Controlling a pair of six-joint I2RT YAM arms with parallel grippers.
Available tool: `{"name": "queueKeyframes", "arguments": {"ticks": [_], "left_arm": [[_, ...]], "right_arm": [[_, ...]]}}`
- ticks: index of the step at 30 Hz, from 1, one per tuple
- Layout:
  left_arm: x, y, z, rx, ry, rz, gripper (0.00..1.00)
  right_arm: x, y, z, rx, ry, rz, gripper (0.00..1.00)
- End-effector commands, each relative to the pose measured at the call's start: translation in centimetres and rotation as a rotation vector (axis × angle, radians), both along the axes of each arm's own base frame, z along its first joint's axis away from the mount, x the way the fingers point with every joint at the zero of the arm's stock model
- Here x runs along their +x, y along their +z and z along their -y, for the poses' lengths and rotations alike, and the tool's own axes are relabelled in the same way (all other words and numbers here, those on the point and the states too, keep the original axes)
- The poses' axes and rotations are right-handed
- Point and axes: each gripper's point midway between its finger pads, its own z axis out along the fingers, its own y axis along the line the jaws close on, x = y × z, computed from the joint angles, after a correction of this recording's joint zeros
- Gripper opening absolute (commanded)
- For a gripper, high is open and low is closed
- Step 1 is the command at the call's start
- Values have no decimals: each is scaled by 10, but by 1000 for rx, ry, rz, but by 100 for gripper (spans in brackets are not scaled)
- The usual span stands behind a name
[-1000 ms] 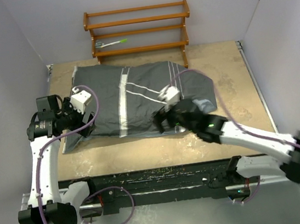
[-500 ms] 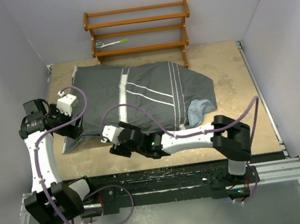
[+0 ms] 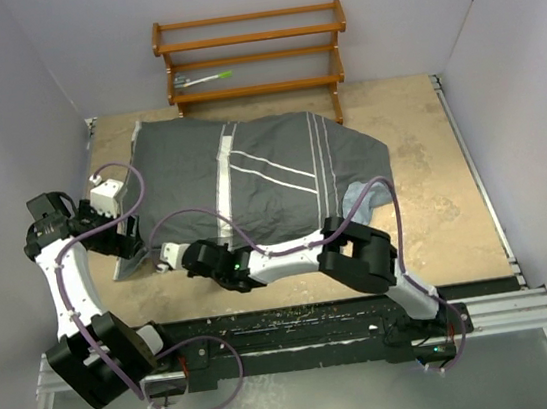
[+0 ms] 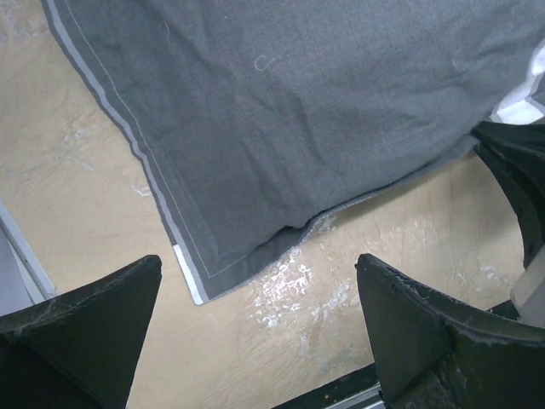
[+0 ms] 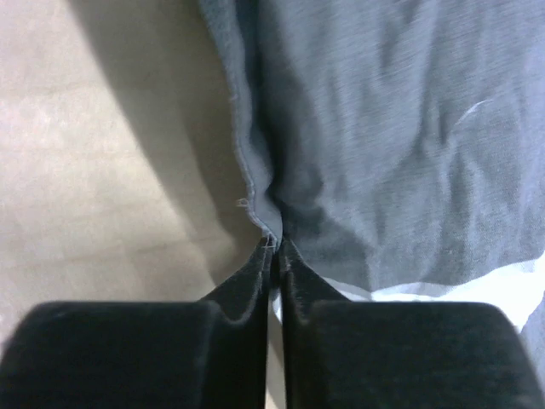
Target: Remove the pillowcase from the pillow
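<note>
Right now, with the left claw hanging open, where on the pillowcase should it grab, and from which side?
I'd take the pillowcase by its near-left corner: the hem there lies thin and flat on the table, clear of the plump middle. Bring the left claw in from the left, jaws astride the hem, keeping left of the right claw, which pinches the near edge.

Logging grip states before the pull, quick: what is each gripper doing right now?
left gripper: open, holding nothing, over a corner of the pillowcase.
right gripper: shut on the pillowcase edge.
</note>
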Motion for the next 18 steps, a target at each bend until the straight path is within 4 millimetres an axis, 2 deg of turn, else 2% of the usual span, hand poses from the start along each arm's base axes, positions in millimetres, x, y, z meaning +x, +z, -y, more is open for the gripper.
{"name": "queueKeyframes", "arguments": {"ticks": [1,5,10,15,18], "left_arm": [[2,6,-1,17,-35,60,99],[0,7,1,15,-54,59,99],[-10,20,16,23,-121,129,99],[-24,44,45,36,-243,292,99],[-27,67,66,-11,-291,388,99]], "right_arm": [[20,73,-14,114,-87,65,0],[18,122,-6,244,-94,6,0],[18,186,16,429,-92,-61,0],[12,251,30,578,-68,-81,0],[8,283,35,626,-54,-73,0]]}}
